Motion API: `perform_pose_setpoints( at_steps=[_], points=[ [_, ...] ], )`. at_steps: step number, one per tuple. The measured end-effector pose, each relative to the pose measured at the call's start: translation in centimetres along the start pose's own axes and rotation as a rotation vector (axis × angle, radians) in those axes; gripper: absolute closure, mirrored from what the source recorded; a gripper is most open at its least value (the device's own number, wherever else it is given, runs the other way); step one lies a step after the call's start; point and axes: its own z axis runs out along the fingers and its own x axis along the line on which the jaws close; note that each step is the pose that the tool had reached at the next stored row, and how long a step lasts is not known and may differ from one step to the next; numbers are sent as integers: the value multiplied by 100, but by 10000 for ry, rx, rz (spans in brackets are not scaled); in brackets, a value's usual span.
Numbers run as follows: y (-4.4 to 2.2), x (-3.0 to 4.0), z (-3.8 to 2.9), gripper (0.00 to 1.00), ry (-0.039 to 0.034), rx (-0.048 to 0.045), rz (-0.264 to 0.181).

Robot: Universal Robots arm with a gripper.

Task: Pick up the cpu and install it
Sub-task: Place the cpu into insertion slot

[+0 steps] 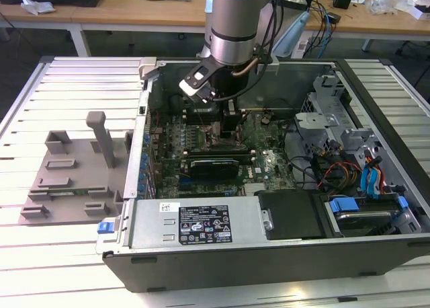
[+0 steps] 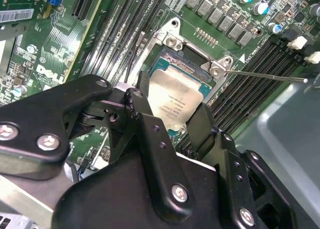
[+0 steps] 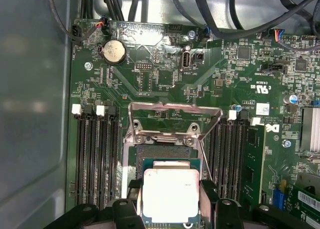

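The cpu (image 3: 170, 195), a small square chip with a pale silver top and a green rim, sits between the black fingers (image 3: 131, 190) of my gripper (image 3: 170, 189). The gripper is shut on its two opposite edges. The chip hangs right over the open socket (image 3: 150, 151) on the green motherboard (image 3: 165, 74). The socket's metal load plate (image 3: 175, 111) is swung up and back. In the second wrist view the cpu (image 2: 175, 99) is tilted slightly over the socket frame (image 2: 172, 41), inside the gripper (image 2: 172, 116). In the exterior view the gripper (image 1: 225, 123) reaches down into the open computer case (image 1: 201, 220).
Rows of memory slots (image 3: 95, 154) flank the socket on both sides. Black cables (image 3: 210, 14) run along the board's edge. A grey tray (image 1: 67, 180) lies at the exterior view's left. A drive cage with cables (image 1: 349, 153) fills the case's right part.
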Motion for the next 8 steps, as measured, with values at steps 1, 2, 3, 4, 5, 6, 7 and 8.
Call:
perform_pose_setpoints(
  at_steps=[1, 2, 3, 4, 5, 6, 7, 8],
  points=[
    [0, 0, 6, 45, 1, 0, 2],
    [0, 1, 14, 45, 1, 0, 3],
    [0, 1, 27, 45, 1, 0, 4],
    [0, 1, 34, 45, 0, 1, 4],
    [0, 2, 39, 45, -1, 1, 4],
    [0, 2, 43, 45, 0, 0, 6],
    [1, 2, 46, 45, 1, 0, 7],
    [0, 2, 48, 45, 1, 0, 8]
  ],
)
